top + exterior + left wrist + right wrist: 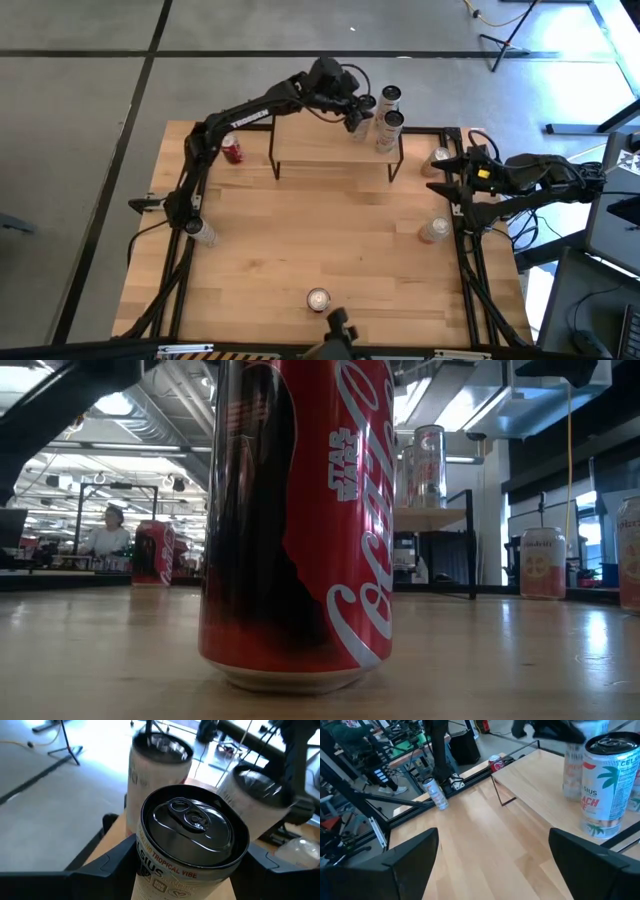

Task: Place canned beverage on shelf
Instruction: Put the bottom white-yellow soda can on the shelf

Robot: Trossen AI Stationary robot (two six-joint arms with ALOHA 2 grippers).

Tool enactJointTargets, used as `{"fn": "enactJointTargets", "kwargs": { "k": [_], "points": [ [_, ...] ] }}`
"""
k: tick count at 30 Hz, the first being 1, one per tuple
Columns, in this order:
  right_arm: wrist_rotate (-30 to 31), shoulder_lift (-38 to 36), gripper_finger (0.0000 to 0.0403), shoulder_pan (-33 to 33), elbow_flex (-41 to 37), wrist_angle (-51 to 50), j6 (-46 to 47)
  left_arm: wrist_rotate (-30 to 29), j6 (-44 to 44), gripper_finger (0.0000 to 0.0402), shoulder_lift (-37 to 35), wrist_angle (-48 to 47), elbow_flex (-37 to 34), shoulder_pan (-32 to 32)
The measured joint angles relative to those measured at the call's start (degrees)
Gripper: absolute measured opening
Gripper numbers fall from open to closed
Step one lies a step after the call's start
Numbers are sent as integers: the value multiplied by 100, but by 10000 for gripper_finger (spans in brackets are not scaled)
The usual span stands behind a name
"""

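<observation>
From above, the left gripper point(357, 118) is seen at the right end of the small light-wood shelf on black legs point(320, 148), beside two pale cans, while the right gripper point(452, 185) is held open over the surface's right edge. In the left wrist view, a white Celsius beverage can with a black top point(192, 845) is clamped between the dark fingers point(107, 862). In the low view, a red cola can point(295, 520) is stood upright on the light-wood surface point(500, 660).

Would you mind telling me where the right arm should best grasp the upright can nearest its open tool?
Probably around the can's straight cylindrical side at mid-height, coming in level from the right tool's side. It stands upright, and its domed top offers no hold.
</observation>
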Motion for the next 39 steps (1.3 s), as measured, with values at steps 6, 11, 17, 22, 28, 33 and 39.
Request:
{"fn": "enactJointTargets", "kwargs": {
  "k": [6,11,17,22,28,33,39],
  "points": [
    [63,-2,365,0,-1,2,65,18,95,226,76,222,4,29],
    [197,-2,365,0,0,0,63,-181,348,226,109,208,0,61],
    [307,-2,365,0,-1,-5,38,-159,359,256,106,206,2,69],
    [294,-2,365,0,-2,-7,39,-460,389,277,142,264,2,0],
    [295,-2,365,0,0,-7,39,-624,401,281,142,436,1,-84],
    [295,-2,365,0,-1,-23,39,-439,379,282,142,363,2,-85],
    [295,-2,365,0,-2,-29,39,-639,362,283,142,319,2,-88]
  ]
}}
